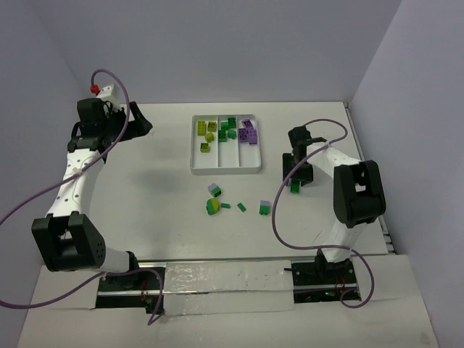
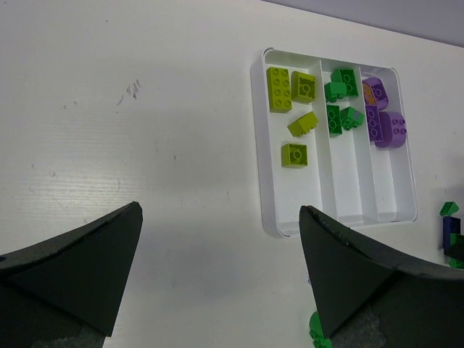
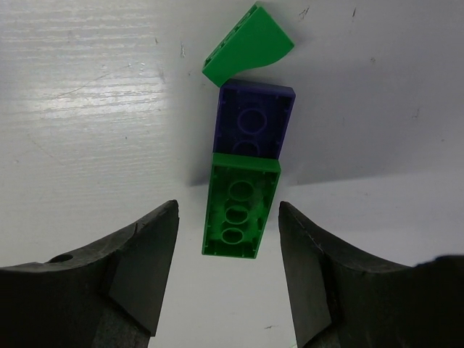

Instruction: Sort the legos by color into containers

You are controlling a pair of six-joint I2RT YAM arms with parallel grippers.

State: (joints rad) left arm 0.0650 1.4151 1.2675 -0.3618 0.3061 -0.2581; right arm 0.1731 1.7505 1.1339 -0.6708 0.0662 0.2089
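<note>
The white tray (image 1: 225, 162) holds yellow-green legos (image 1: 207, 135) in its left compartment, green ones (image 1: 229, 129) in the middle and purple ones (image 1: 249, 132) on the right. My right gripper (image 3: 228, 239) is low over the table right of the tray, open, a finger on each side of an upside-down green brick (image 3: 239, 210) with gaps on both sides. That brick joins a dark purple brick (image 3: 254, 119), and a green slope piece (image 3: 248, 47) lies beyond it. My left gripper (image 2: 221, 239) hangs open over bare table left of the tray (image 2: 348, 199), holding nothing.
Loose legos lie in front of the tray: a lilac and green stack (image 1: 214, 190), a yellow-green and green stack (image 1: 213, 206), two small green pieces (image 1: 225, 206) (image 1: 241, 208) and a green and lilac one (image 1: 264, 209). Walls close in the table at back and right.
</note>
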